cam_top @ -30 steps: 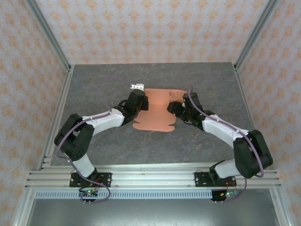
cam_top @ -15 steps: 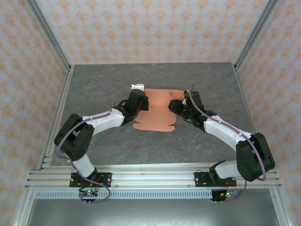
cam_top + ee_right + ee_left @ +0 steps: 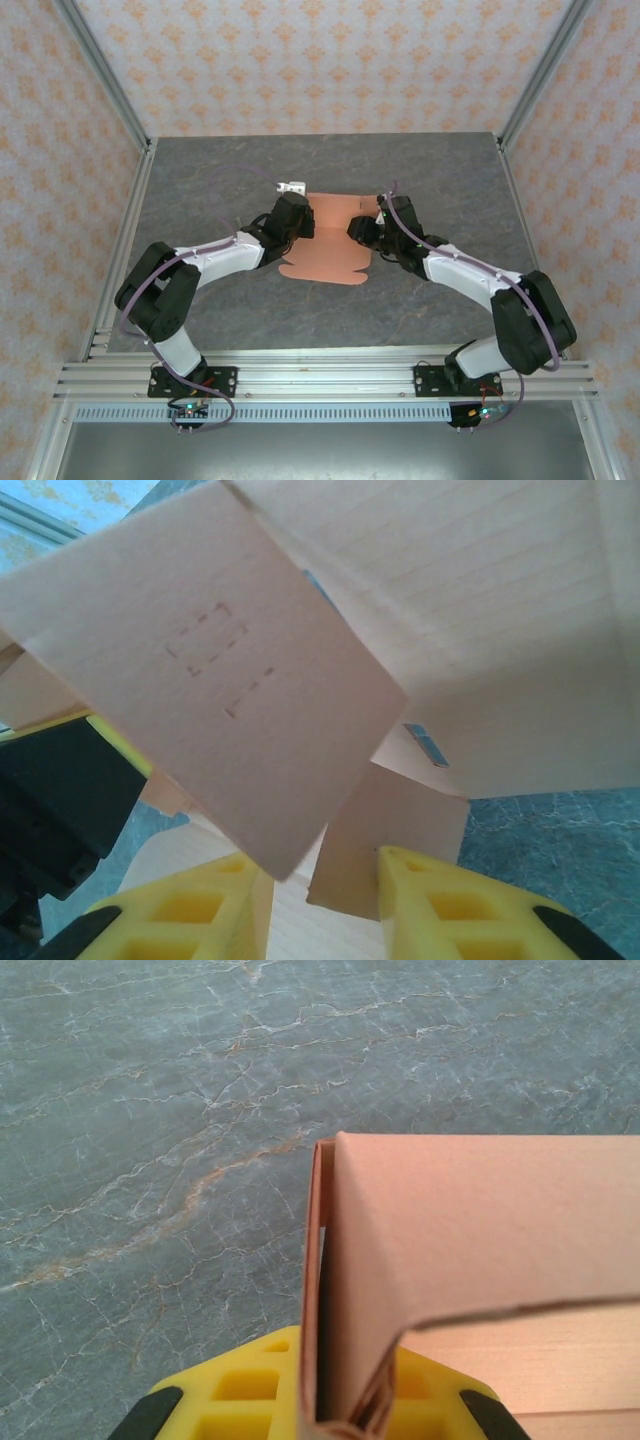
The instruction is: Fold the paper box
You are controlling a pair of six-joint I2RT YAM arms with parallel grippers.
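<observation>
I'm looking down on a dark grey, marble-veined table (image 3: pixel 200 180) closed in by walls (image 3: pixel 330 60) papered in a pale orange pattern. Bare metal frame posts (image 3: pixel 100 70) stand at the far corners, and a slotted rail (image 3: pixel 320 375) runs along the 6 o'clock edge where both arms are bolted. The only container here is the paper box (image 3: pixel 335 240), which is not yet a box: a salmon card sheet lies near the middle of the table with its scalloped flap spread flat toward 6 o'clock. At the sheet's 9 o'clock side sits my left gripper (image 3: pixel 303 218). Its wrist view shows the paper box (image 3: pixel 480 1240) creased upward, with the doubled edge running down between the yellow pads of the left gripper (image 3: pixel 335 1415), which are clamped tight on it. At 3 o'clock my right gripper (image 3: pixel 358 228) is in against the card. Close up, its yellow fingers (image 3: pixel 450 910) stand partly apart and a small flap of the paper box (image 3: pixel 250 680) hangs in the gap. I cannot tell whether either pad touches it. A larger flap with dashed marks (image 3: pixel 210 650) tilts across that camera and hangs above the left finger. A small white piece (image 3: pixel 291 187) sits at the sheet's 11 o'clock corner, on the end of a purple cable (image 3: pixel 240 172).
</observation>
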